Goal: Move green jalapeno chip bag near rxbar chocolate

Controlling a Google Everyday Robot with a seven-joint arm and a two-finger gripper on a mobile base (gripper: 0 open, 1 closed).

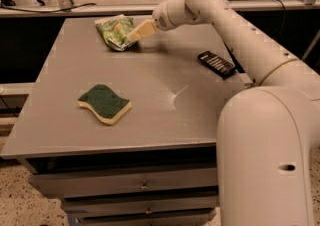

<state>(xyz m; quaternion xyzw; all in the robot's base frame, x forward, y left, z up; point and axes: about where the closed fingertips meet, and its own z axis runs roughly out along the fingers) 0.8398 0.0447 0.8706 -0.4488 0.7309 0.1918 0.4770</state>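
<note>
The green jalapeno chip bag [115,31] lies crinkled at the far left of the grey table [165,120]. The rxbar chocolate [216,63], a flat black bar with white lettering, lies near the table's right edge. My gripper [136,34], with tan fingers, reaches from the right and its tips are at the right edge of the chip bag, touching or just over it. The arm stretches across the table's far right side.
A dark green sponge with a yellow base [104,103] lies at the table's front left. Drawers [145,186] sit under the tabletop. A rail and cables run behind the table's far edge.
</note>
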